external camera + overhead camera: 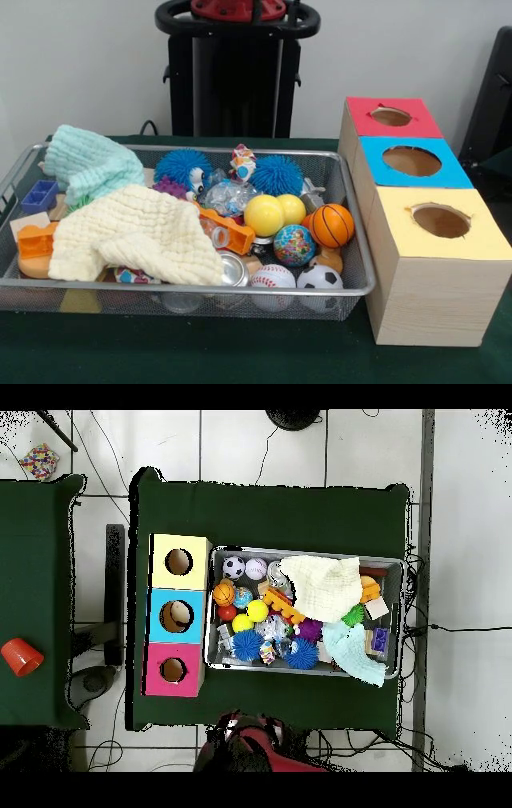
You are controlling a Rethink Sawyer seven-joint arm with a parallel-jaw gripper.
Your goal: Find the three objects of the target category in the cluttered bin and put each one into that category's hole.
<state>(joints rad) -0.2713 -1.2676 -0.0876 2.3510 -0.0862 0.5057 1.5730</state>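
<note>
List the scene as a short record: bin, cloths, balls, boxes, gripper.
bin: wire mesh tray on green table, full of clutter
cloths: cream cloth and mint cloth, draped over items at one end
balls: basketball, soccer ball, baseball, globe ball, two yellow balls
boxes: red, blue, yellow, each with a top hole
gripper: in view, behind the bin

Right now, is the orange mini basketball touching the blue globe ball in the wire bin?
Touching. In the front view the orange basketball presses against the globe ball, no gap showing.
</note>
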